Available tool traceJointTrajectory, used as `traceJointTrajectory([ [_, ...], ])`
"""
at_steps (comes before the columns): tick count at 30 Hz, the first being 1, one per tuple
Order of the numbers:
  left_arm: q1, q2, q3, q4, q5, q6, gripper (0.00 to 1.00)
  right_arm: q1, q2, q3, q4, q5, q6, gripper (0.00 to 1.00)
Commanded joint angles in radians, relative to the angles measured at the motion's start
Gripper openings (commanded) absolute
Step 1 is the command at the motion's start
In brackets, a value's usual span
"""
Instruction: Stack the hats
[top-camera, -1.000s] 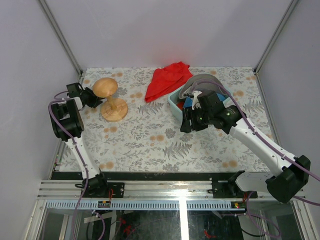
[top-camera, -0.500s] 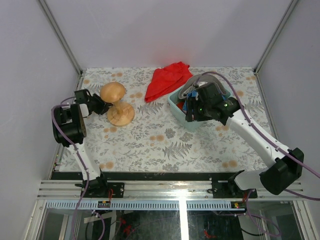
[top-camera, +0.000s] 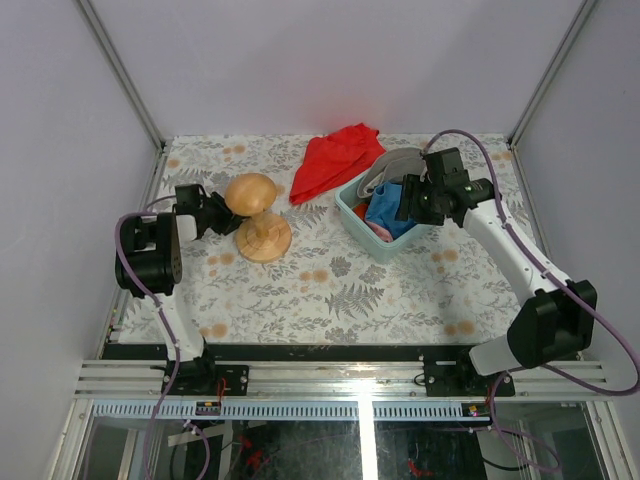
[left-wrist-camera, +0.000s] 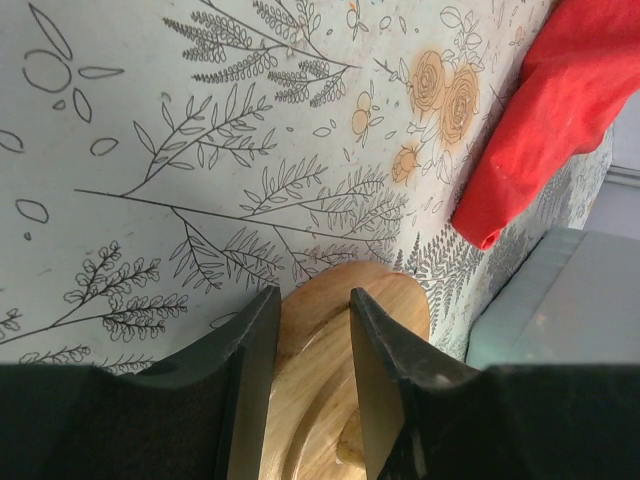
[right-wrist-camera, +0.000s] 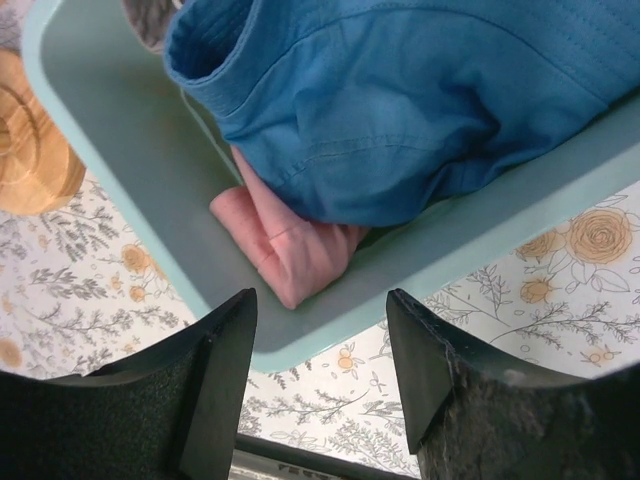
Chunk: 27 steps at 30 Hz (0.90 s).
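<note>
A teal bin (top-camera: 352, 215) holds the hats. The grey hat (top-camera: 392, 163) hangs over the far rim, the blue hat (top-camera: 390, 205) lies in the middle, and the pink hat (top-camera: 378, 230) lies under it. The orange hat is partly hidden. In the right wrist view the blue hat (right-wrist-camera: 400, 100) lies on the folded pink hat (right-wrist-camera: 290, 245). My right gripper (top-camera: 410, 203) is open and empty above the bin's right side. My left gripper (top-camera: 222, 214) is shut on the wooden stand (top-camera: 255, 195), with its fingers on either side of the wood (left-wrist-camera: 312, 297).
The flat red cloth (top-camera: 335, 160) lies at the back, left of the bin, and shows in the left wrist view (left-wrist-camera: 540, 120). The stand's round base (top-camera: 266, 240) rests on the floral table. Grey walls close the sides and back.
My left gripper has dragged the wooden stand rightwards towards the bin. My right gripper has moved from the bin's near left corner to its right side, uncovering the blue and pink hats.
</note>
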Motion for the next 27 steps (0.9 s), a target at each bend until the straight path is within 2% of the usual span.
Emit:
traceJointTrajectory([
  [1, -0.022, -0.036, -0.033, -0.018, 0.000, -0.008, 0.34, -0.022, 0.035, 0.019, 0.047, 0.046, -0.034, 0.61],
  [7, -0.026, -0.184, -0.056, -0.104, 0.020, 0.026, 0.52, -0.134, 0.109, 0.015, 0.071, 0.084, -0.031, 0.63],
  [12, -0.019, -0.327, -0.035, -0.239, 0.005, 0.075, 0.60, -0.211, 0.207, 0.107, 0.062, 0.118, -0.058, 0.63],
  [18, -0.010, -0.455, -0.049, -0.290, 0.010, 0.038, 0.60, -0.277, 0.396, 0.301, -0.023, 0.223, -0.112, 0.65],
  [25, 0.014, -0.548, 0.000, -0.413, 0.014, 0.069, 0.60, -0.325, 0.533, 0.563, -0.111, 0.278, -0.167, 0.65],
  [27, 0.026, -0.581, -0.008, -0.429, 0.006, 0.075, 0.60, -0.326, 0.542, 0.596, -0.110, 0.306, -0.181, 0.65],
])
